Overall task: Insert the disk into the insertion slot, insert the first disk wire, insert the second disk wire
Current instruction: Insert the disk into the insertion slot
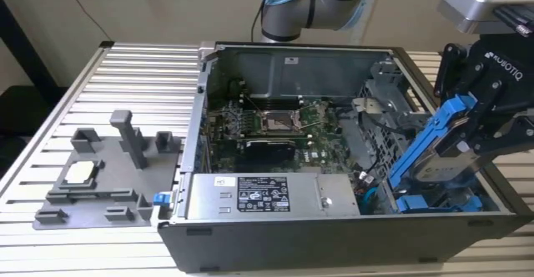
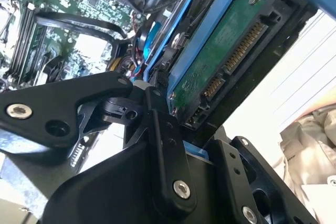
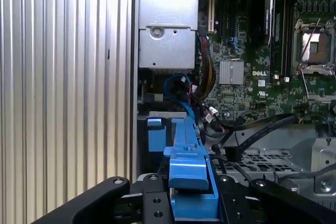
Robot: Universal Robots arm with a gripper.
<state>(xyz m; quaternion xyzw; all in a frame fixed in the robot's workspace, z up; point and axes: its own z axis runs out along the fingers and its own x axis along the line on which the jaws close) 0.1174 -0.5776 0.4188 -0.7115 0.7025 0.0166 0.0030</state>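
End effector (image 1: 471, 141) clamped on disk (image 1: 427, 141); disk tilted over case (image 1: 334, 249) bay edge; open room overhead

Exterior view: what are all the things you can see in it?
Table: one, silver ribbed, under everything.
Computer case: one, dark grey, open, mid-table.
Circuit board: one, green, inside the case.
Power supply: one, silver, inside the case.
Tray: one, grey, at the exterior view's left.
Spare carrier: one, blue, in case under disk.
Disk: one, silver in blue frame, tilted, exterior view's right.
Arm: one, grey and blue, behind the case.
End effector: one, black, shut on the disk.
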